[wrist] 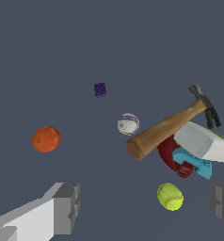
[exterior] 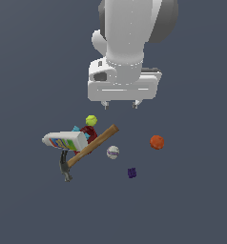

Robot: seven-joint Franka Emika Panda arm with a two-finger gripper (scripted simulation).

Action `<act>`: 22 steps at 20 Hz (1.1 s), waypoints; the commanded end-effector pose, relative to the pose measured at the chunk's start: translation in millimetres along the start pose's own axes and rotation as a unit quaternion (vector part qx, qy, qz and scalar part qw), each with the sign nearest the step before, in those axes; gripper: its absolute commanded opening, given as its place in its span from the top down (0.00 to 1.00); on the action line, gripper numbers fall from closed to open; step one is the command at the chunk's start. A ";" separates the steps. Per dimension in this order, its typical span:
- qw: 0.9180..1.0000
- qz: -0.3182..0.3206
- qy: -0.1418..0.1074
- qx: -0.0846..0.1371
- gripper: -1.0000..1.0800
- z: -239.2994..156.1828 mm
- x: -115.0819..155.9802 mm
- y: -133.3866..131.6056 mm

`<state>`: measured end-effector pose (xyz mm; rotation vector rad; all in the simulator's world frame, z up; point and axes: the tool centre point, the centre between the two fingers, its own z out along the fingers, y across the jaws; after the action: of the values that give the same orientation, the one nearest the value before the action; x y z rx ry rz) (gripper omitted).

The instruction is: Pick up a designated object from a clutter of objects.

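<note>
Nearest exterior camera, tiny purple cube (exterior: pixel 131 172) sits alone on grey floor (exterior: pixel 191 200) — apart from white ball (exterior: pixel 112 152) and orange ball (exterior: pixel 157 142). Behind, hammer (exterior: pixel 89 147) leans across dark red item (exterior: pixel 89 131) by bottle, yellow-green ball (exterior: pixel 90 120) lies apart. Farthest back, gripper (exterior: pixel 119 104) hovers high, fingers spread, holding nothing.

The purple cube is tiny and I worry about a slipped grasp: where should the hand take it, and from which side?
Likely straight from above, fingers on two opposite flat faces of the purple cube. It sits alone, apart from the white ball and orange ball, so the open hand has room.
</note>
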<state>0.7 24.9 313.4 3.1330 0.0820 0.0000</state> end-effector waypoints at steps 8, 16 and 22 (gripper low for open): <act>1.000 0.020 -0.002 0.010 0.04 -3.4 3.6 -1.1; 1.000 0.022 -0.002 0.011 0.04 -3.8 3.9 -1.4; 1.000 0.018 -0.002 0.010 0.04 4.9 13.1 -3.1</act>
<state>10.8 27.8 311.7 3.1555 0.0219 -0.0065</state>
